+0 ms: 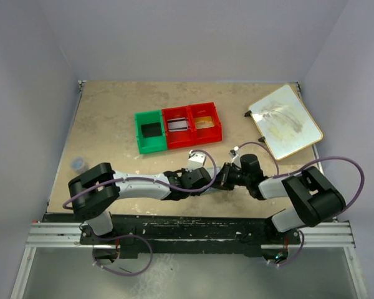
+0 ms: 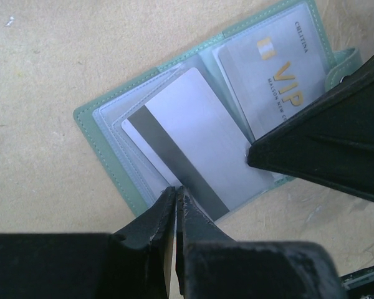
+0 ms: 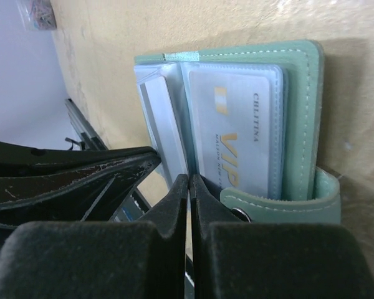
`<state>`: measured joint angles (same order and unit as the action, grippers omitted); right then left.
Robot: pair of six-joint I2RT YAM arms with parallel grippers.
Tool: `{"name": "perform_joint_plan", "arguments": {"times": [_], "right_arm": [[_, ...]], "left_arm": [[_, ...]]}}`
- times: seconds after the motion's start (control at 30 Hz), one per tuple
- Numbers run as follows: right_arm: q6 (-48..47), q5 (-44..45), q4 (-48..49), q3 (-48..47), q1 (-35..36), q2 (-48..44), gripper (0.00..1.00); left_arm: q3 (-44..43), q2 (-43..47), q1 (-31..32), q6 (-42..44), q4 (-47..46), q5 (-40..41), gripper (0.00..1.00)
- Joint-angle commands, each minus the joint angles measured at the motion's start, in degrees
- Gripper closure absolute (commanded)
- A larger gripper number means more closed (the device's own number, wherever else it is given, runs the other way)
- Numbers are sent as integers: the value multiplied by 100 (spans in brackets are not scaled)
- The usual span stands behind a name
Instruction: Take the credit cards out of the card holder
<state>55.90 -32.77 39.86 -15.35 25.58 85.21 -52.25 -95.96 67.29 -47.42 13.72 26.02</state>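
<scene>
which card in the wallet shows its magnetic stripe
The plain silver card nearest the left gripper, crossed by a dark band; the other card shows gold VIP lettering.

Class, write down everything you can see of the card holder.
The card holder is a grey-green, stitched, leather-like bifold lying open on the table, with its snap tab at one side. Clear sleeves hold a VIP card; a striped silver card sticks partly out. The shut left pincer and right pincer sit at its edges.
</scene>
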Motion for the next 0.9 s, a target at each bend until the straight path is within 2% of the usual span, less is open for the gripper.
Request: {"name": "perform_joint_plan", "arguments": {"times": [0.0,0.2,0.4,0.57,0.87], "right_arm": [[-137,-167,-219,26,-289,-314,100],[-603,-339,-653,-66,-357,-225,100],[-1047,311,-1718,-197,-459,-552,100],[-1315,431,-2176,-286,-623,-822,100],[-1198,803,-2414,-268,-745,-972,100]], "left_arm": [[202,-239,65,-68,134,-256,100],[175,-341,65,13,122,-214,100],[199,-406,65,5,78,-180,100],[235,-492,65,-21,22,-203,100],[228,-488,65,0,41,-210,100]]}}
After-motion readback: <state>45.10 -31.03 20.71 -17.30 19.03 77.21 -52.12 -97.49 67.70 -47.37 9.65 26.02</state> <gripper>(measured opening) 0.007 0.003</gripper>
